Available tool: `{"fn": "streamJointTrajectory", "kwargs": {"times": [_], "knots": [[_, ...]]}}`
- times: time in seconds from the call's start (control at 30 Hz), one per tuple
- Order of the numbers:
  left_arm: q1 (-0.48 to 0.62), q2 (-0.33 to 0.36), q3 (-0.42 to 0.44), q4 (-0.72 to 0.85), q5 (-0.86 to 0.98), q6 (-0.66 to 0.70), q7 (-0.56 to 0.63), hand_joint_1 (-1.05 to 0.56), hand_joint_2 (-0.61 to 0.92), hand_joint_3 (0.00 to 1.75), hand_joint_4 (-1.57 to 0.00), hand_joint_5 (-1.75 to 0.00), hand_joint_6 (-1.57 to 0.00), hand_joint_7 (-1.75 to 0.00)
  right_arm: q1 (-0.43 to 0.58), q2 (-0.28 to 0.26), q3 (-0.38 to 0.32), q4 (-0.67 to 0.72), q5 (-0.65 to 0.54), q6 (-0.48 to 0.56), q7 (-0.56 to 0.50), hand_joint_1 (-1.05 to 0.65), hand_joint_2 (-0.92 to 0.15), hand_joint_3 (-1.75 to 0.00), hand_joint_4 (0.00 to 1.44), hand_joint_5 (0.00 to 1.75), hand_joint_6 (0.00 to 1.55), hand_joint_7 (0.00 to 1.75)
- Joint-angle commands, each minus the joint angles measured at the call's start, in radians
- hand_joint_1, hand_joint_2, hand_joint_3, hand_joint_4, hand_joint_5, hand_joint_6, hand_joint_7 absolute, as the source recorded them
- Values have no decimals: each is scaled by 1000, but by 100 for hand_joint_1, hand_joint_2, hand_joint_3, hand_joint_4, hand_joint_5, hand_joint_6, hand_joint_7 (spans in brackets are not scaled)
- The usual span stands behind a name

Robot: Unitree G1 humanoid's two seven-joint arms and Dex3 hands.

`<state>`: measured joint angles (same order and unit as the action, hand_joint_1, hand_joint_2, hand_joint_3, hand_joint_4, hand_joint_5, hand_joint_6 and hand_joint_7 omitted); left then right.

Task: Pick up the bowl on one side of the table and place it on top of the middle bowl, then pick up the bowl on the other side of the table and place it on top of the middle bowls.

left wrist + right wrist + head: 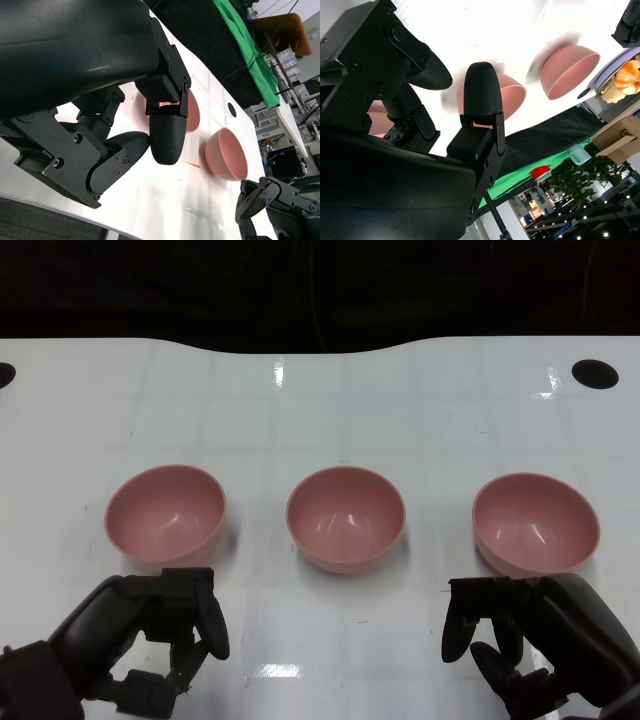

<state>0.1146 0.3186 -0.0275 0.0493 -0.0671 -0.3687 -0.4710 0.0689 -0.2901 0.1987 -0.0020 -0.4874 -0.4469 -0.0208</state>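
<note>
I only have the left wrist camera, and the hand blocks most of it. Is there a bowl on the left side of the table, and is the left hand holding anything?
Observer: Yes. The head view shows the left bowl upright on the table, just beyond the left hand, which holds nothing.
Operator: Anything stacked on the middle one yet?
Observer: No. The middle bowl is empty, and the three bowls stand in a row, apart from each other.
Operator: And the right side?
Observer: The right hand is empty too, and sits just short of the right bowl without touching it.
</note>
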Motion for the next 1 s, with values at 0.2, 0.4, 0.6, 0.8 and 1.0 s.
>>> {"fn": "streamJointTrajectory", "kwargs": {"times": [0.2, 0.4, 0.6, 0.8, 1.0], "knots": [[-2, 8, 3, -1, -1, 0, 1, -14, 46, 131, -86, -175, -76, -150, -1, -15, -16, 5, 13, -10, -4, -7, -15, -157, 94, 175, 86, 135], [-10, 10, 5, 17, 1, -17, 0, -14, 45, 132, -87, -175, -76, -150, -4, -13, -15, 5, 10, -3, -2, -8, -15, -157, 93, 175, 86, 135], [-14, 14, 6, 28, 1, -26, -5, -14, 46, 131, -86, -175, -76, -150, -10, -11, -15, 17, 10, -11, -9, -7, -15, -157, 94, 175, 87, 135], [-14, 17, 5, 24, 9, -24, -1, -14, 47, 130, -85, -175, -75, -150, -9, -8, -18, 16, 18, -9, -8, -7, -15, -157, 94, 175, 86, 134], [-10, 13, 7, 22, 0, -18, -2, -15, 47, 130, -86, -175, -75, -150, -6, -5, -20, 12, 27, -5, -8, -6, -17, -153, 90, 175, 87, 123]]}}
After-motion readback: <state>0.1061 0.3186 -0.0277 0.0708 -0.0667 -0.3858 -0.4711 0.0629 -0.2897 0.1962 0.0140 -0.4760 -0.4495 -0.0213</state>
